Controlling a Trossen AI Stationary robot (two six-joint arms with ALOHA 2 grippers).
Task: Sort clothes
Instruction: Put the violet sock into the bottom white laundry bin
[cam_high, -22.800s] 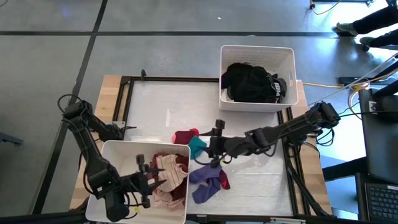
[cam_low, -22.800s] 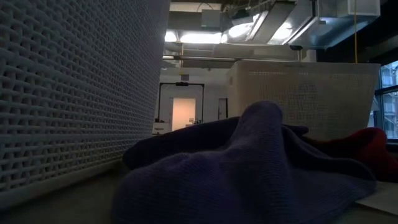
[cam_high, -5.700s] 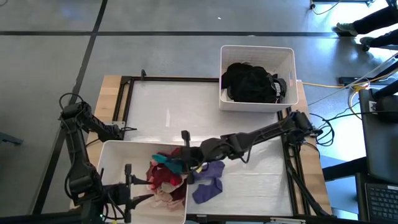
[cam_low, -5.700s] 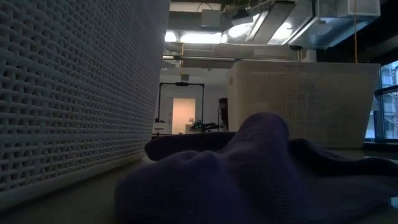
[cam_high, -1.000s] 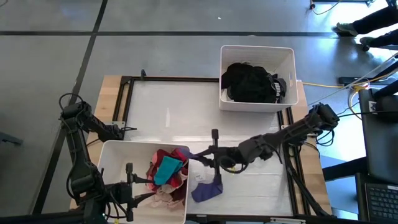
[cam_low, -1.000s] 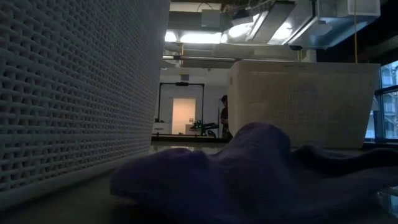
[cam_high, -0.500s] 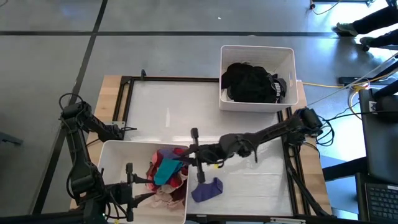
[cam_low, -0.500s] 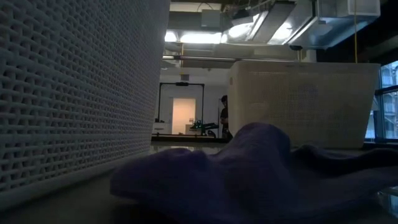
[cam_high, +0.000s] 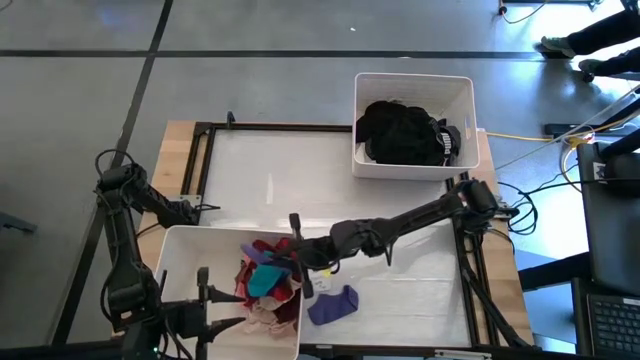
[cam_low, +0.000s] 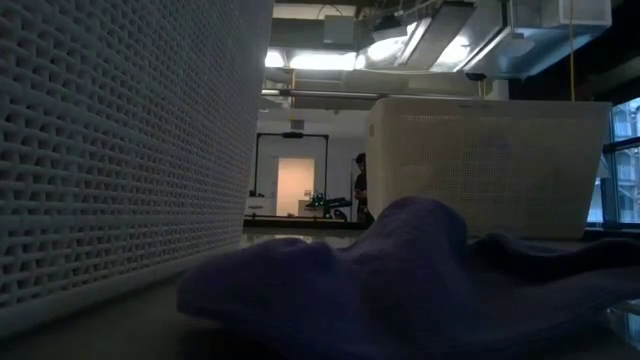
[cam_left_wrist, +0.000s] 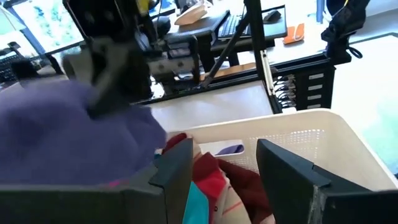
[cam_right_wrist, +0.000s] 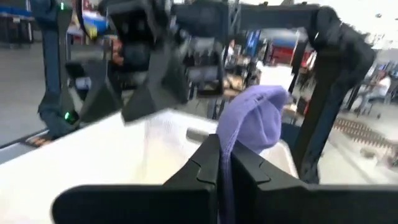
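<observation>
My right gripper (cam_high: 288, 252) reaches in from the table's right to the right rim of the near white bin (cam_high: 180, 250) and is shut on a purple garment (cam_right_wrist: 252, 121), which also fills the left wrist view (cam_left_wrist: 68, 134). Red, teal and pink clothes (cam_high: 268, 280) lie heaped in that bin. A second purple garment (cam_high: 335, 303) lies flat on the table beside the bin and shows close up in the low view (cam_low: 400, 275). My left gripper (cam_left_wrist: 227, 168) stands open at the bin's near side, above the heap, holding nothing. My right gripper pinches a fold of the purple garment (cam_right_wrist: 225, 163) between its two shut fingers. The fingers lie about level and point toward the table's left. The cloth bulges up past the fingertips and is lifted clear of the table, over the bin.
A second white bin (cam_high: 412, 125) with black clothes stands at the table's far right. A small white tag (cam_high: 322, 285) lies by the loose purple garment. In the low view the near bin's wall (cam_low: 120, 150) and the far bin (cam_low: 490, 160) frame the table.
My right gripper, now shut, has gone toward the table's left and a little down, from beside the loose purple garment to the near bin's right rim, carrying its purple garment over the bin. The purple garment on the table has stayed put.
</observation>
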